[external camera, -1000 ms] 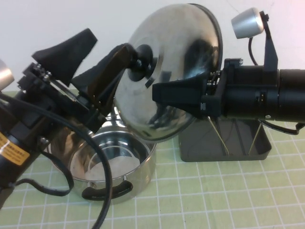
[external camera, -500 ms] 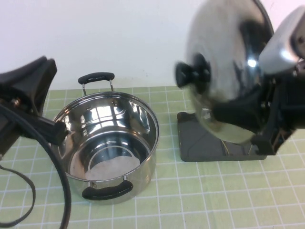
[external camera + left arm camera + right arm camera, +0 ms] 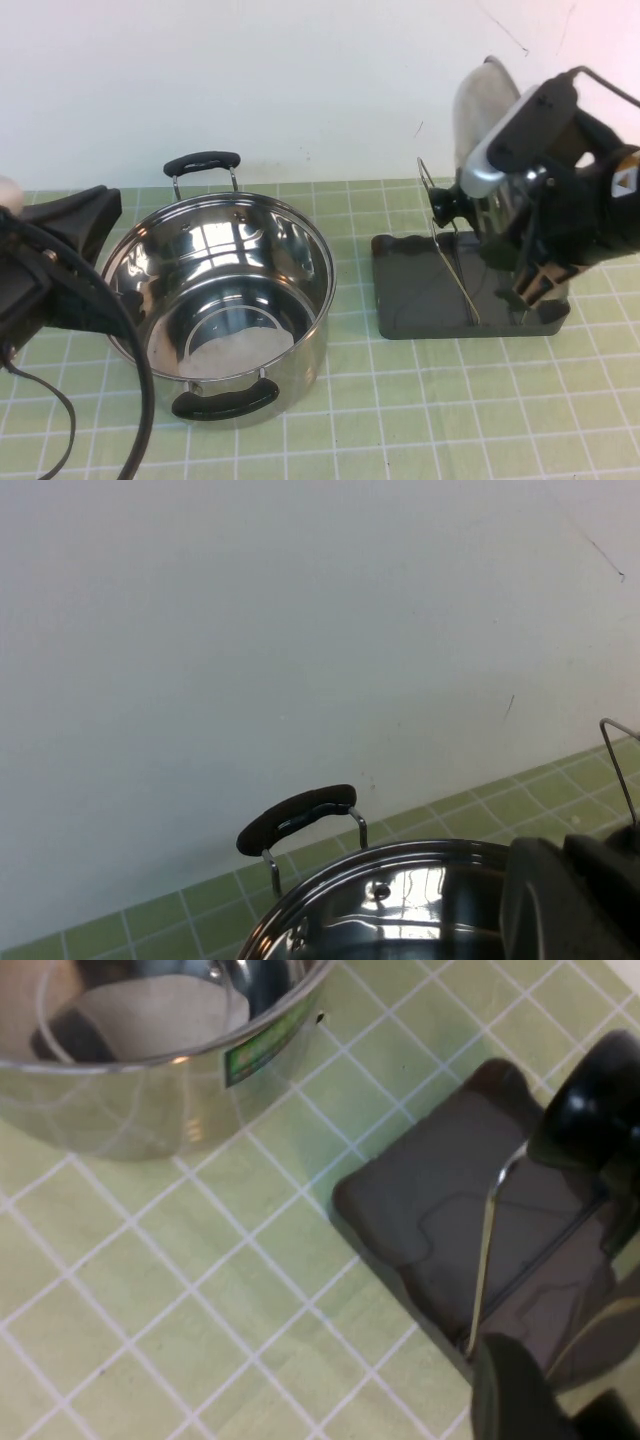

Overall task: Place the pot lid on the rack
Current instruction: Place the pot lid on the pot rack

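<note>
The shiny steel pot lid (image 3: 478, 110) stands almost on edge over the rack (image 3: 420, 290), its black knob (image 3: 447, 203) facing left next to a wire loop (image 3: 440, 240). My right gripper (image 3: 528, 285) is shut on the lid's lower rim, just above the right end of the rack. In the right wrist view the knob (image 3: 590, 1110), the dark grey rack (image 3: 450, 1220) and a wire loop (image 3: 487, 1250) show, with one finger (image 3: 520, 1390) in front. My left gripper (image 3: 100, 255) is shut and empty at the pot's left side.
The deep steel pot (image 3: 220, 300) with two black handles stands left of the rack on the green checked mat; it also shows in the left wrist view (image 3: 420, 900) and the right wrist view (image 3: 150, 1050). A white wall rises close behind.
My left gripper drew back left and shut. My right gripper carried the lid right and down, turning it on edge over the rack.
</note>
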Controlling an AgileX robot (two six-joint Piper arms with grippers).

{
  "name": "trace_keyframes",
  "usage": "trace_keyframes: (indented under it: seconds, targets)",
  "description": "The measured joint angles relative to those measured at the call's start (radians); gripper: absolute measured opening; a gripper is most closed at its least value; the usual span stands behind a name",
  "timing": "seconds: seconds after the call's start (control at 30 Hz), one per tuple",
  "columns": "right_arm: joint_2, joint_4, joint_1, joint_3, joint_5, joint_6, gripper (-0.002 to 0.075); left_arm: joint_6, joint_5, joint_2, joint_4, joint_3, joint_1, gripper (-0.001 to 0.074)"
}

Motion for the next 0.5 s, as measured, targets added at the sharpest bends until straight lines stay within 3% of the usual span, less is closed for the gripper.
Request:
trace_keyframes:
  seconds: [0.5]
  targets:
    - [0.136, 0.002, 0.000, -0.073, -0.078, 0.006, 0.0170, -0.004, 0.008, 0.000, 0.005, 0.000, 0.000, -0.0001]
